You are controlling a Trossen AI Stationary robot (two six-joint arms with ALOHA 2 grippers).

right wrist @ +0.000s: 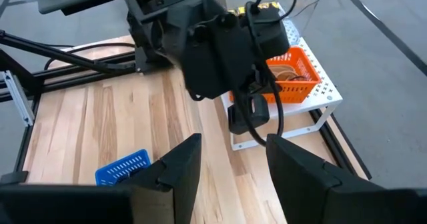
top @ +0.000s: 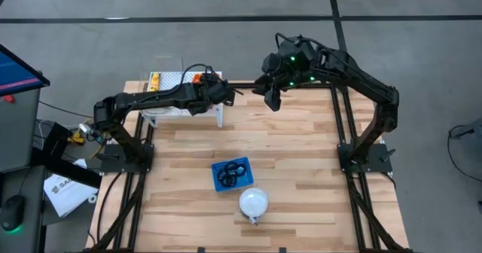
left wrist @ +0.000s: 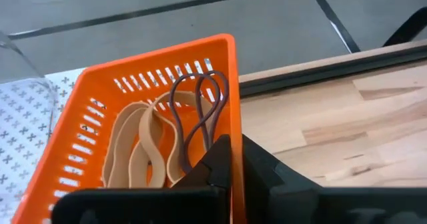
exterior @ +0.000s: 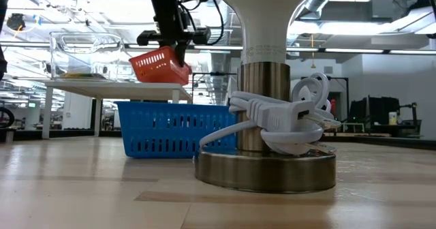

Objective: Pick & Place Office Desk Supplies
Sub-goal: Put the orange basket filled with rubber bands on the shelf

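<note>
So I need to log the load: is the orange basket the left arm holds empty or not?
Not empty. The orange basket, gripped at its rim by the left pincer, holds tan rubber bands and a darker brown one.

even, fairly bright overhead light fills the scene, and the wooden table (top: 301,163) shows only soft, short shadows under the arms. in the low view, ceiling strip lights glare white and sheen streaks the metal lamp base (exterior: 266,171). the left wrist's own dark fingers (left wrist: 220,164) loom blurred against the sharper orange basket (left wrist: 87,144).
</note>
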